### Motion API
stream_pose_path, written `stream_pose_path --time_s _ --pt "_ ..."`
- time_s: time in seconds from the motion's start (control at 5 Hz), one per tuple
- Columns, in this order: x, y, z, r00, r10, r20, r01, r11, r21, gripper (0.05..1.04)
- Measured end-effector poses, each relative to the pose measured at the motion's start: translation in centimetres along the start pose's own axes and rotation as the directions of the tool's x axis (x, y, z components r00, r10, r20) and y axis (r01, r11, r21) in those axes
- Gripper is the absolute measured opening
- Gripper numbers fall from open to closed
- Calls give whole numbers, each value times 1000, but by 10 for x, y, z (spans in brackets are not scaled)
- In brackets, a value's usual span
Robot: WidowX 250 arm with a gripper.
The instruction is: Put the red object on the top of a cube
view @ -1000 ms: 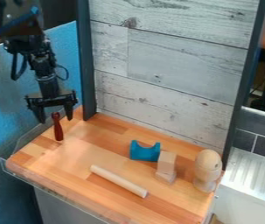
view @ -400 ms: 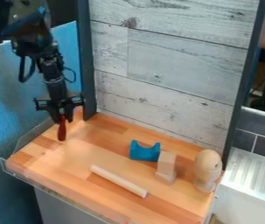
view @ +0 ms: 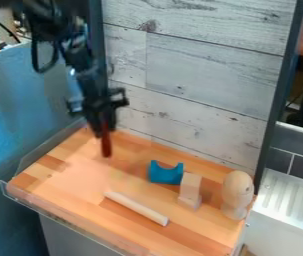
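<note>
In the camera view, the end effector (view: 105, 131) hangs over the back left part of the wooden counter (view: 80, 175), clamped on the upper end of the red object (view: 106, 146). The red object is upright, with its lower end pointing down. Towards the right of the counter, a pale wooden block (view: 190, 186) sits above a smaller wooden piece (view: 190, 202). Just beside the block is a blue arch (view: 165, 173), its hollow facing up. A pale rod (view: 135, 208) lies nearer the front, and a rounded wooden figure (view: 238, 191) stands near the right edge
</note>
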State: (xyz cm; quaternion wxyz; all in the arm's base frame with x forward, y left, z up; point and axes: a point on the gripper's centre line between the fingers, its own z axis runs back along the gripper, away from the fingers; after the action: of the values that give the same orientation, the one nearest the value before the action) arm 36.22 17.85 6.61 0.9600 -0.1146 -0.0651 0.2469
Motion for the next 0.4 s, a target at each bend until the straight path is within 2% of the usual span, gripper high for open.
stream_pose_path --time_s 0.2,0.4 --pt "-16 -49 22 995 -87 -49 83 994 -69 321" --pt "-27 -101 21 985 -155 -73 148 985 -93 321"
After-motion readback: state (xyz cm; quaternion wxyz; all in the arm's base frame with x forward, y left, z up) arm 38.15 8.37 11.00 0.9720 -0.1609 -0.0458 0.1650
